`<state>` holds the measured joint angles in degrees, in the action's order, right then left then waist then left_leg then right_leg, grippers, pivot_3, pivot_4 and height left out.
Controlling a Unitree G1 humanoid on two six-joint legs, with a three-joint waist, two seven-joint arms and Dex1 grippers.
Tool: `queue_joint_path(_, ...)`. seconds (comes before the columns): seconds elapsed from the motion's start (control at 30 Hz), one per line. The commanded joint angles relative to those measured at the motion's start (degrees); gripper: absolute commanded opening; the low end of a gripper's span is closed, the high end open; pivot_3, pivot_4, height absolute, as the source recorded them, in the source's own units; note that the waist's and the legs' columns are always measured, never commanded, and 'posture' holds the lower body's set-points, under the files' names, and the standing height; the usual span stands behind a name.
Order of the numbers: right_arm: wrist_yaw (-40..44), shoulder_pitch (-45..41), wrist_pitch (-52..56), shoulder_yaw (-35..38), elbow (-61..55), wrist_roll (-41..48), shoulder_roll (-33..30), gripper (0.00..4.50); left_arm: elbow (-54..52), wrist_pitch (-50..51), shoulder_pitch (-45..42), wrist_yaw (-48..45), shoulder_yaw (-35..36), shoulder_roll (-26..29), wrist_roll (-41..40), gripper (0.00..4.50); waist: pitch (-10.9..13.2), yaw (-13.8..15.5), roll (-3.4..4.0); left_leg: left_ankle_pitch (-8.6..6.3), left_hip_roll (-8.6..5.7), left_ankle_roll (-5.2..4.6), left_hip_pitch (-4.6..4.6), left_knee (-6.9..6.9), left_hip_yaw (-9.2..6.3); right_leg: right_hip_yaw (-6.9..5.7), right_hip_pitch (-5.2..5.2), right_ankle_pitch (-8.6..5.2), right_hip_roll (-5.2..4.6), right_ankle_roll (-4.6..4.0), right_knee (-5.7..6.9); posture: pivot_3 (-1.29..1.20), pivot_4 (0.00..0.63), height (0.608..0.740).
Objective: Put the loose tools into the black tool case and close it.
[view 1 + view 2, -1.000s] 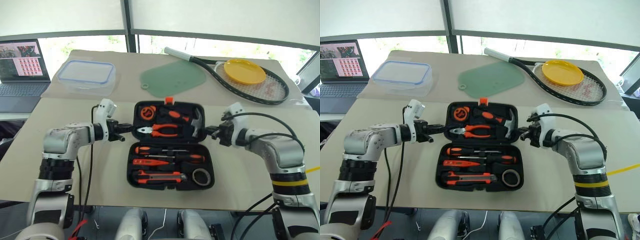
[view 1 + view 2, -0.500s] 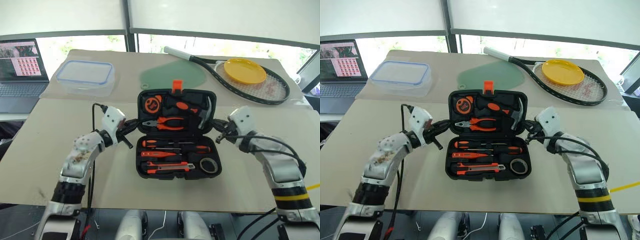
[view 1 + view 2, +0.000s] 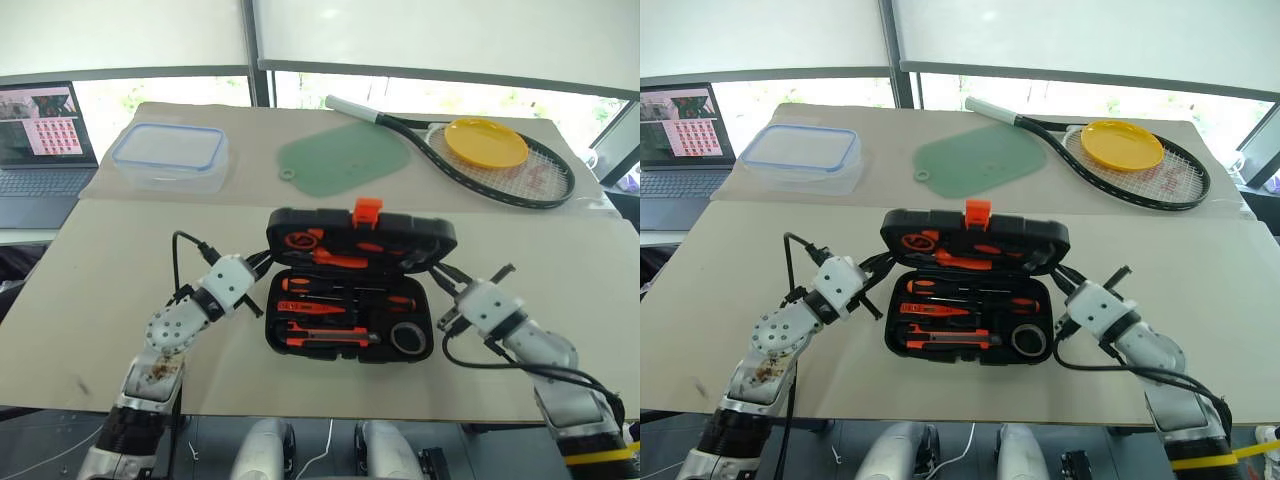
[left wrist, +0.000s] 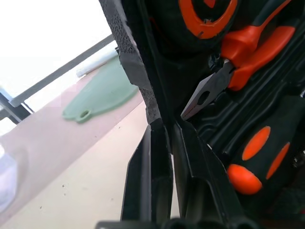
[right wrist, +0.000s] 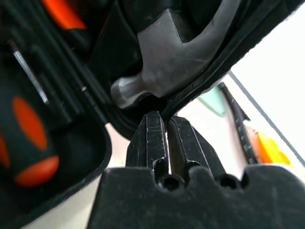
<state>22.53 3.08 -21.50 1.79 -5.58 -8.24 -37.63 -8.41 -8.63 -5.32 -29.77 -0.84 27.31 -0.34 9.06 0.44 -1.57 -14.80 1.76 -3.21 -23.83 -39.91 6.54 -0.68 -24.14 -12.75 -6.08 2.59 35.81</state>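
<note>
So the lid of the black tool case (image 3: pixel 360 232) mid-table has swung from flat open to about half shut, left hand (image 3: pixel 258 266) and right hand (image 3: pixel 436 272) pinching its side edges, tools (image 3: pixel 335 318) all slotted, nearly done.

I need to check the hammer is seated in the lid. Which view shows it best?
The right wrist view: the hammer head fills it, seated inside the case lid. In the head views the half-closed lid mostly hides it.
</note>
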Motion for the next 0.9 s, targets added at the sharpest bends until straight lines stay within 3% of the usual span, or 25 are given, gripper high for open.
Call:
queue_joint_path(0.03, 0.36, 7.77, -3.53, 4.66, -4.49, -0.24, -1.97, 1.68, -8.05, 4.53, 7.3, 1.63, 8.02, 1.99, -3.12, 1.68, 0.0, -0.28, 0.0, 0.02, 0.02, 0.03, 0.02, 0.07, 0.0, 0.0, -0.02, -0.02, 0.0, -0.03, 0.0, 0.0, 0.15, 0.738)
queue_joint_path(0.23, 13.3, 23.87, 11.18, 14.7, -21.06, 19.13, -7.7, 3.71, -28.23, 21.04, 24.68, -3.87, 23.38, 7.47, -17.19, 3.76, -0.01, -1.05, 0.0, -0.05, 0.18, -0.05, 0.19, 0.12, -0.02, 0.0, 0.06, -0.12, -0.04, -0.15, 0.15, 0.0, 0.15, 0.738)
queue_joint_path(0.27, 16.79, 26.57, 14.98, 15.58, -23.43, 23.87, -9.42, 4.08, -28.69, 23.97, 26.41, -5.32, 25.67, 8.96, -19.47, 3.8, -0.02, -0.95, -0.02, -0.06, 0.2, -0.05, 0.34, 0.14, -0.02, -0.01, 0.16, -0.16, -0.04, -0.19, 0.12, 0.0, 0.15, 0.738)
queue_joint_path(0.33, 22.68, 30.33, 20.77, 16.61, -27.52, 31.37, -12.52, 4.08, -26.6, 29.09, 26.37, -7.55, 27.61, 11.94, -22.85, 3.8, -0.03, -0.39, -0.01, -0.07, 0.21, -0.03, 0.58, 0.17, -0.05, -0.08, 0.36, -0.37, -0.07, -0.4, 0.12, 0.0, 0.15, 0.738)
queue_joint_path(0.43, 29.2, 31.78, 26.82, 15.7, -31.58, 39.21, -16.14, 3.45, -16.78, 33.32, 17.65, -11.35, 23.12, 16.44, -24.08, 3.8, -0.02, 0.78, 0.04, -0.19, 0.21, 0.23, 0.88, 0.17, -0.08, -0.15, 0.37, -0.68, -0.07, -0.66, 0.2, 0.0, 0.15, 0.738)
queue_joint_path(0.53, 33.12, 27.74, 30.05, 11.69, -31.93, 39.56, -18.76, 2.41, -2.97, 31.04, 1.88, -16.0, 14.38, 17.07, -20.88, 3.08, -0.02, 1.69, -0.02, -0.25, 0.16, 0.48, 0.98, 0.09, -0.13, -0.22, 0.49, -0.78, -0.02, -0.43, 0.24, 0.0, 0.15, 0.738)
queue_joint_path(0.63, 35.53, 19.49, 32.14, 4.46, -29.38, 36.71, -19.68, 1.27, 13.4, 23.48, -15.66, -22.22, 3.19, 14.26, -13.89, 1.76, -0.11, 2.01, -0.29, -0.01, 0.08, 0.14, 0.93, 0.0, -0.13, -0.26, 0.55, -0.48, 0.05, -0.72, 0.17, 0.0, 0.15, 0.738)
queue_joint_path(0.77, 36.07, 12.57, 34.04, -1.01, -26.38, 34.5, -17.94, 0.0, 24.81, 17.34, -26.35, -28.35, -3.78, 10.2, -10.52, 0.31, -0.18, 1.48, -0.39, -0.05, 0.02, -0.14, 0.62, 0.03, -0.11, -0.21, 0.68, -0.1, 0.04, -0.18, -0.05, 0.0, 0.15, 0.738)
queue_joint_path(0.8, 36.25, 11.0, 34.13, -2.44, -25.55, 33.51, -17.55, 0.0, 27.24, 15.54, -28.62, -29.78, -5.75, 9.2, -9.18, 0.03, -0.19, 1.18, -0.42, -0.1, 0.01, -0.13, 0.59, 0.03, -0.06, -0.16, 0.61, -0.11, 0.04, -0.15, -0.04, 0.0, 0.15, 0.738)
queue_joint_path(0.9, 35.23, 7.08, 34.54, -5.36, -22.98, 29.77, -16.19, 0.0, 32.12, 11.33, -33.29, -32.24, -10.26, 6.86, -5.38, 0.03, -0.19, 0.72, -0.44, -0.06, -0.06, 0.08, 0.31, -0.02, -0.05, -0.15, 0.38, -0.25, 0.1, -0.1, -0.05, 0.0, 0.15, 0.738)
